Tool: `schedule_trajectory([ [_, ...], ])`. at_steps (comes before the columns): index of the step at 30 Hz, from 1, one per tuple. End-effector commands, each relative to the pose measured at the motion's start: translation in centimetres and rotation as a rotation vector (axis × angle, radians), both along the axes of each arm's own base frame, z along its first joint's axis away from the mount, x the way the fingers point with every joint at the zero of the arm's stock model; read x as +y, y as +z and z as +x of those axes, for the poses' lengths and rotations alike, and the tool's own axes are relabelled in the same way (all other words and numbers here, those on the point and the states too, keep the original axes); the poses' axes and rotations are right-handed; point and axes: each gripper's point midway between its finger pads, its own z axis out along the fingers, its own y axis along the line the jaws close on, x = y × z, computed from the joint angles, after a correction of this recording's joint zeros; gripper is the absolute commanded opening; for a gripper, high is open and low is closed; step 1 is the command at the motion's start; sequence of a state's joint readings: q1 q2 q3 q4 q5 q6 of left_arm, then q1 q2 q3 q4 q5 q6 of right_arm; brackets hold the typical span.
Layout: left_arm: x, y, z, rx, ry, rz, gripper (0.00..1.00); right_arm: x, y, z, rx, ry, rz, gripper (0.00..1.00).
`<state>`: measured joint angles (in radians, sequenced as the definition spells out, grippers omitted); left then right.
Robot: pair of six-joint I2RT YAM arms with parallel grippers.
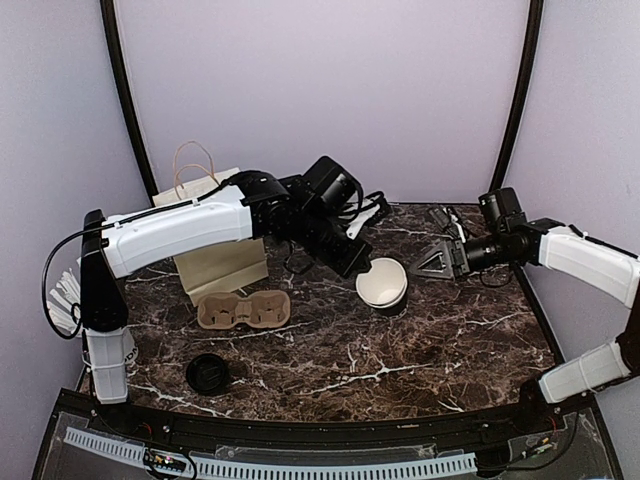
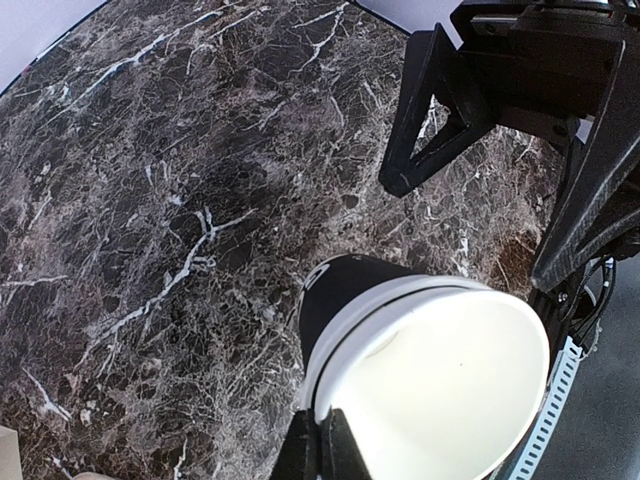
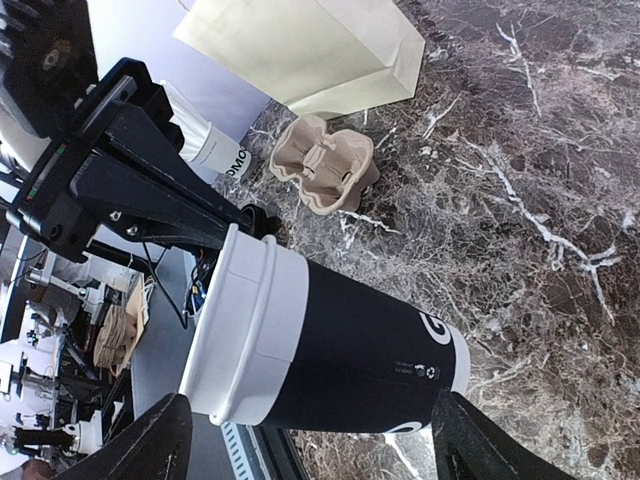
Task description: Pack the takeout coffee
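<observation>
Our left gripper (image 2: pixel 322 445) is pinched shut on the white rim of the coffee cup (image 1: pixel 382 282), which is open on top. Our right gripper (image 1: pixel 428 262) is wide open just right of the cup, not touching it. Nearer to us, left of the cup, lies a black lid (image 1: pixel 208 372). Left of the cup sits a cup carrier (image 1: pixel 243 310) with two bare holes. Behind that stands a paper bag (image 1: pixel 220 268); we cannot see inside it.
</observation>
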<state>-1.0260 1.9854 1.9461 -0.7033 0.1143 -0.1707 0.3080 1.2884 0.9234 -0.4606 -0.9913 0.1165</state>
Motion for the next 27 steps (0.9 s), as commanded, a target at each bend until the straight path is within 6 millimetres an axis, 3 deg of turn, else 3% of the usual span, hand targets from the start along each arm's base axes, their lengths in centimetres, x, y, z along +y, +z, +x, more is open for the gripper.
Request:
schedule_trajectory([
  [1,0.1,3.4,-0.5,-0.037,-0.009,-0.077,0.0,0.4,-0.6,0.2,0.017,0.01,-0.002,0.84],
  [7,-0.3,3.5,-0.7,-0.025,-0.018,-0.1,0.0,0.0,-3.5,1.4,0.066,-0.036,-0.09,0.81],
  [13,-0.3,3.4,-1.0,-0.018,-0.023,-0.111,0.0,-1.5,-7.6,3.5,0.113,-0.124,-0.271,0.8],
  [20,0.3,2.1,-1.0,0.0,-0.009,-0.076,0.0,-1.4,-6.9,4.0,0.087,-0.118,-0.257,0.79],
  [27,2.8,-2.2,-1.9,0.093,-0.045,0.124,0.0,-4.2,-5.2,4.8,-0.028,-0.213,-0.266,0.8],
])
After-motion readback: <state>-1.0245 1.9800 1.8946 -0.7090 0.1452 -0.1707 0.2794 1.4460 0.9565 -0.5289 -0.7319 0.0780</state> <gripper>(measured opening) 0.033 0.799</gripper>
